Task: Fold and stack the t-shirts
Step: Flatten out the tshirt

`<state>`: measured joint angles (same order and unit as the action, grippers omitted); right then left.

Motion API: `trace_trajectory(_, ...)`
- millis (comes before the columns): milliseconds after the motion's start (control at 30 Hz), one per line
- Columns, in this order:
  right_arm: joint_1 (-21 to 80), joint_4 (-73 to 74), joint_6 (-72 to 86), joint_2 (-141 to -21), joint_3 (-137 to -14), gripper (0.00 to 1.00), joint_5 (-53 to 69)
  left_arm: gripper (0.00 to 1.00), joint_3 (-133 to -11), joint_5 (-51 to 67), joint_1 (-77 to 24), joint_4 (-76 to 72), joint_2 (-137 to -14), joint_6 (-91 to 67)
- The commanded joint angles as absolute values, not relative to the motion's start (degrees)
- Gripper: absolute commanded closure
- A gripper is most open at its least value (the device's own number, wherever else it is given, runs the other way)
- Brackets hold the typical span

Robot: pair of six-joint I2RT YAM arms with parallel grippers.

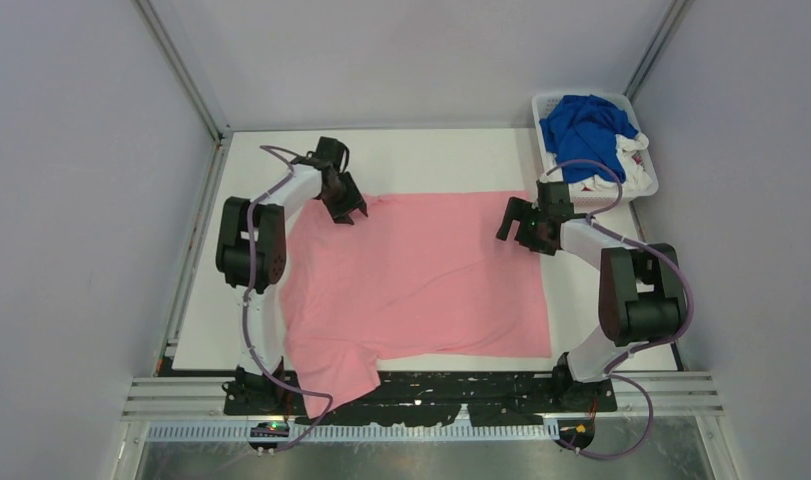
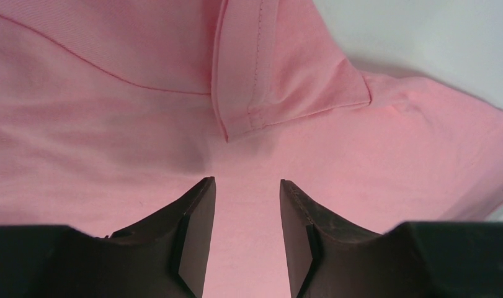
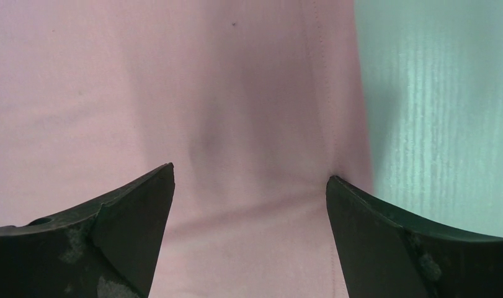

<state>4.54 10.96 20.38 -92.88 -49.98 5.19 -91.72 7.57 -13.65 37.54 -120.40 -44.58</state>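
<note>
Left tool point(image 1: 351, 212) and right tool point(image 1: 514, 235) hang spread, empty, over the pink t-shirt point(image 1: 421, 275); the blue t-shirt point(image 1: 584, 125) hides most white t-shirts point(image 1: 626, 172) in the basket point(image 1: 544, 100).

The right gripper point(image 3: 249, 177) stood wide open over the pink t-shirt point(image 3: 112, 93). Cloth filled the gap between the fingers point(image 3: 112, 236), its stitched edge passing under the right-hand one, with table point(image 3: 435, 112) beyond.
</note>
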Motion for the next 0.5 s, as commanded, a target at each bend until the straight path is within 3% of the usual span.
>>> trace_trajectory(0, 2.18, 16.51, 21.29, -92.45, -48.04, 0.0, 1.93, 0.55, -94.91, 6.51, -14.08, 38.83, -120.81, -45.49)
trace_trajectory(133, 1.04, 17.35, 20.71, -91.05, -47.92, 0.0, -2.09, 0.55, -96.17, 3.12, -15.55, 39.9, -121.38, -47.31)
trace_trajectory(467, 0.97, 10.45, 17.74, -86.05, -44.92, 0.0, 8.61, 0.55, -100.21, 3.77, -16.04, 38.69, -124.67, -52.09)
